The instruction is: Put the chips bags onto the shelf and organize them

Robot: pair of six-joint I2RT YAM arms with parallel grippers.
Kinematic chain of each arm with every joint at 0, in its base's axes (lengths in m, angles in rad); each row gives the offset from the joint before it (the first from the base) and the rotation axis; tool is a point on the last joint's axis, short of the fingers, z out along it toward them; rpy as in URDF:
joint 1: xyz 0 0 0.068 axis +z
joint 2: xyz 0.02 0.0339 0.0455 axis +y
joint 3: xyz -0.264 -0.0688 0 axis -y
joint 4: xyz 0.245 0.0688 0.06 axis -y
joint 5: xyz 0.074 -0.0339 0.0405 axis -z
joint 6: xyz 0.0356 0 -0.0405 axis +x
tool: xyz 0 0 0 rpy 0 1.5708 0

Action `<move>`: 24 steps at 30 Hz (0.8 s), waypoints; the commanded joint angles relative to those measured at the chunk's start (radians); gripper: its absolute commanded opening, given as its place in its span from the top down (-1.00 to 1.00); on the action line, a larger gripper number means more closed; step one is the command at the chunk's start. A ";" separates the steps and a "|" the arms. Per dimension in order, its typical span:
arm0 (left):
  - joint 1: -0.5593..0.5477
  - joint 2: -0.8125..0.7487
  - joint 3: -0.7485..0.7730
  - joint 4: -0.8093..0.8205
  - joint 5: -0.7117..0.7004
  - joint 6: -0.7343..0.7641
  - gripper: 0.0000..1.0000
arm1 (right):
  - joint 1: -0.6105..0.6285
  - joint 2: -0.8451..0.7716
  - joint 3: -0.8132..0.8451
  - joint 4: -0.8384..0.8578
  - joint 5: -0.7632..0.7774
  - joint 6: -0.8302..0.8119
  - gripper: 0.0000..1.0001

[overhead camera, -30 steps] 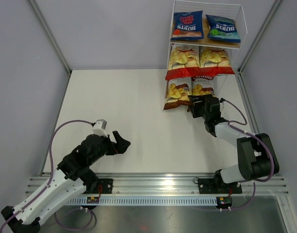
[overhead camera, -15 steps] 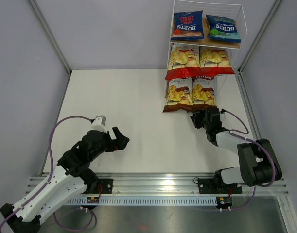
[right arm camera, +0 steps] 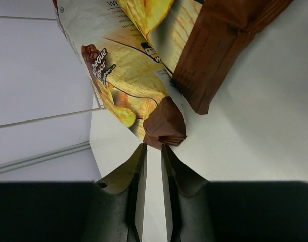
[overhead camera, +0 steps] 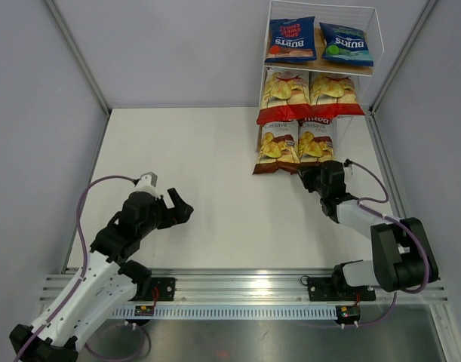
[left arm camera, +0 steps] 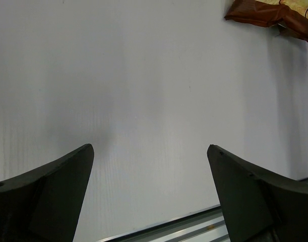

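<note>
Your right hand has backed off the right brown bag and now sits just in front of it, fingers nearly together with nothing between them, while the left hand has shifted slightly toward the back wall, spread wide and empty. All six chips bags are on the shelf, the brown pair lowest with their bottoms spilling onto the worktop. That bag's corner lies right at your fingertips, so a sideways swing could snag it and drag it off.

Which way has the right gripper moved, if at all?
Yes. The right gripper backed toward the near edge: earlier it overlapped the right brown bag, now it sits just below it.
</note>
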 commanded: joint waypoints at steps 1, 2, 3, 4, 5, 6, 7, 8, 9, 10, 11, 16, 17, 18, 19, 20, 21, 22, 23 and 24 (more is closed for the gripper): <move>0.008 -0.025 0.049 0.011 0.038 0.041 -0.98 | -0.020 0.070 0.073 0.092 -0.028 -0.078 0.52; 0.008 -0.033 0.051 0.005 0.038 0.041 -0.98 | -0.022 0.099 0.086 0.091 -0.038 -0.094 0.52; 0.008 -0.036 0.052 0.002 0.039 0.042 -0.98 | -0.023 0.111 0.106 0.091 -0.048 -0.105 0.52; 0.008 -0.037 0.051 0.005 0.041 0.042 -0.98 | -0.023 0.125 0.114 0.091 -0.051 -0.114 0.53; 0.008 -0.036 0.048 0.008 0.042 0.042 -0.98 | -0.025 0.153 0.122 0.091 -0.052 -0.122 0.52; 0.008 -0.031 0.046 0.011 0.042 0.042 -0.98 | -0.029 0.171 0.132 0.092 -0.058 -0.124 0.53; 0.008 -0.028 0.045 0.014 0.042 0.042 -0.98 | -0.029 0.188 0.139 0.098 -0.069 -0.130 0.52; 0.010 -0.027 0.043 0.017 0.042 0.044 -0.98 | -0.037 0.226 0.143 0.101 -0.077 -0.139 0.53; 0.010 -0.025 0.041 0.022 0.066 0.044 -0.98 | -0.039 0.245 0.149 0.103 -0.083 -0.142 0.53; 0.010 -0.025 0.040 0.023 0.070 0.044 -0.98 | -0.042 0.259 0.148 0.112 -0.083 -0.145 0.53; 0.010 -0.025 0.040 0.022 0.071 0.044 -0.98 | -0.043 0.279 0.145 0.121 -0.083 -0.148 0.53; 0.010 -0.025 0.045 0.019 0.080 0.048 -0.98 | -0.045 0.306 0.152 0.138 -0.109 -0.154 0.53; 0.010 -0.025 0.045 0.020 0.082 0.048 -0.98 | -0.045 0.306 0.157 0.140 -0.112 -0.159 0.53; 0.010 -0.024 0.046 0.020 0.084 0.048 -0.98 | -0.046 0.305 0.172 0.134 -0.118 -0.162 0.53; 0.010 -0.024 0.049 0.019 0.088 0.048 -0.98 | -0.046 0.299 0.180 0.126 -0.121 -0.170 0.53; 0.010 -0.024 0.052 0.013 0.088 0.050 -0.98 | -0.046 0.284 0.188 0.120 -0.121 -0.176 0.53; 0.010 -0.025 0.055 0.011 0.087 0.052 -0.98 | -0.048 0.274 0.204 0.102 -0.121 -0.182 0.52; 0.010 -0.025 0.060 0.008 0.085 0.052 -0.98 | -0.051 0.268 0.217 0.091 -0.121 -0.188 0.52; 0.010 -0.025 0.063 0.006 0.084 0.053 -0.98 | -0.055 0.260 0.229 0.082 -0.127 -0.203 0.51; 0.010 -0.027 0.064 0.006 0.085 0.053 -0.98 | -0.059 0.254 0.260 0.057 -0.143 -0.213 0.51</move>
